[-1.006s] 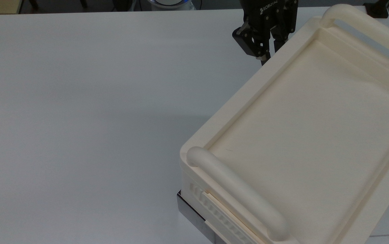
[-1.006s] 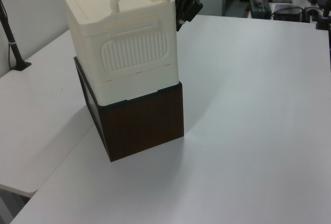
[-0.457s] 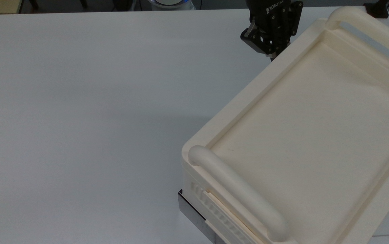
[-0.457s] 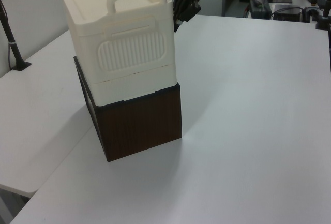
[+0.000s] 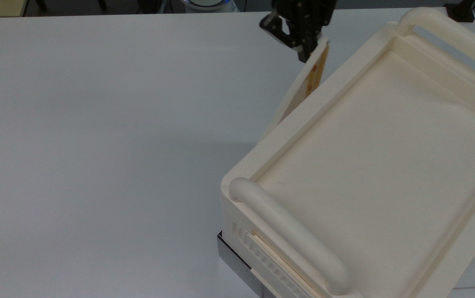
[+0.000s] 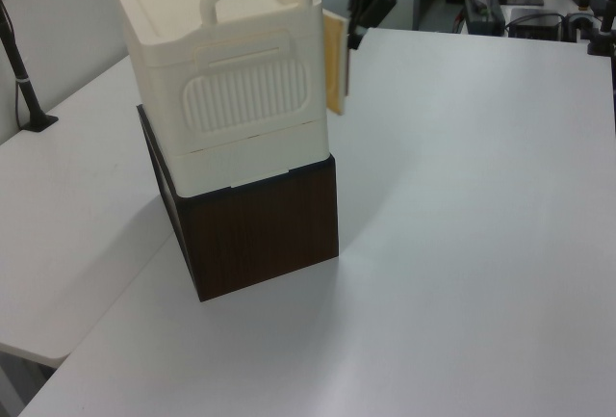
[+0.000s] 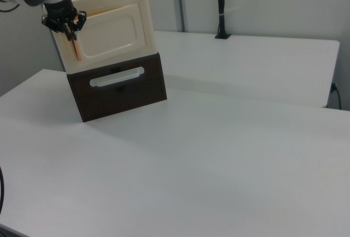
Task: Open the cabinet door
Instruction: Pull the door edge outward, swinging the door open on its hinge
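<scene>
The cabinet door [image 5: 303,89] stood partly swung out from the cream cabinet [image 5: 386,165], at about one o'clock in the top view, its free edge angled away from the cabinet's side while the hinged edge stayed against the body. That opening looked like the result of a pull at the free edge, where the tool [image 5: 303,51] sat. The tool appeared clenched on the door's outer edge; the fingers looked nearly together around the thin panel. The cabinet rested on a dark wooden box [image 6: 260,234] on the white worktop [image 5: 117,145]. Judged from this, the door was roughly a quarter open.
</scene>
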`<state>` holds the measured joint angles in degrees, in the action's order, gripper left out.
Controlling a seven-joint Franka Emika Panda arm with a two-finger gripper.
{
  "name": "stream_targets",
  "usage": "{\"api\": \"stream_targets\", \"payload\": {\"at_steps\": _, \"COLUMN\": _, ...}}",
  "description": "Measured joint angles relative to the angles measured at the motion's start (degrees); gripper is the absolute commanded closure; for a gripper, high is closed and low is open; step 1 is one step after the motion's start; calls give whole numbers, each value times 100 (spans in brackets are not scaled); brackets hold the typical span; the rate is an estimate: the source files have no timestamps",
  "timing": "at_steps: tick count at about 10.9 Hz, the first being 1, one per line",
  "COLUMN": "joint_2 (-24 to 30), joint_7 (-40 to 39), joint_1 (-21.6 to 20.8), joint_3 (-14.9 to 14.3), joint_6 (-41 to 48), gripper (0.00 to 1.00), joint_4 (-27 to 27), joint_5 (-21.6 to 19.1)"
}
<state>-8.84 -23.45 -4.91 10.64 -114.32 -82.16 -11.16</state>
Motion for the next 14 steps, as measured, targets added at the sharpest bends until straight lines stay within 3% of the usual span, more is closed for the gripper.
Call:
{"api": "stream_targets", "payload": {"at_steps": 1, "joint_2": 74, "joint_7": 2, "joint_1": 120, "joint_3": -4, "joint_6": 243, "gripper": 59, "joint_4": -11, "joint_5": 0}}
{"api": "stream_targets", "payload": {"at_steps": 2, "joint_2": 127, "joint_7": 4, "joint_1": 237, "joint_3": -8, "joint_6": 453, "gripper": 16, "joint_4": -19, "joint_5": 0}}
{"api": "stream_targets", "payload": {"at_steps": 3, "joint_2": 187, "joint_7": 61, "joint_1": 382, "joint_3": -23, "joint_6": 709, "gripper": 0, "joint_4": -21, "joint_5": 0}}
{"api": "stream_targets", "payload": {"at_steps": 7, "joint_2": 497, "joint_7": 138, "joint_1": 1438, "joint_3": -122, "joint_6": 1293, "gripper": 0, "joint_4": -35, "joint_5": 2}}
{"api": "stream_targets", "payload": {"at_steps": 9, "joint_2": 484, "joint_7": 131, "joint_1": 1766, "joint_3": -410, "joint_6": 959, "gripper": 0, "joint_4": -61, "joint_5": 3}}
{"api": "stream_targets", "payload": {"at_steps": 11, "joint_2": 501, "joint_7": 128, "joint_1": 1841, "joint_3": -680, "joint_6": 813, "gripper": 0, "joint_4": -57, "joint_5": 3}}
{"api": "stream_targets", "payload": {"at_steps": 14, "joint_2": 605, "joint_7": 164, "joint_1": 1714, "joint_3": -648, "joint_6": 793, "gripper": 0, "joint_4": 9, "joint_5": 1}}
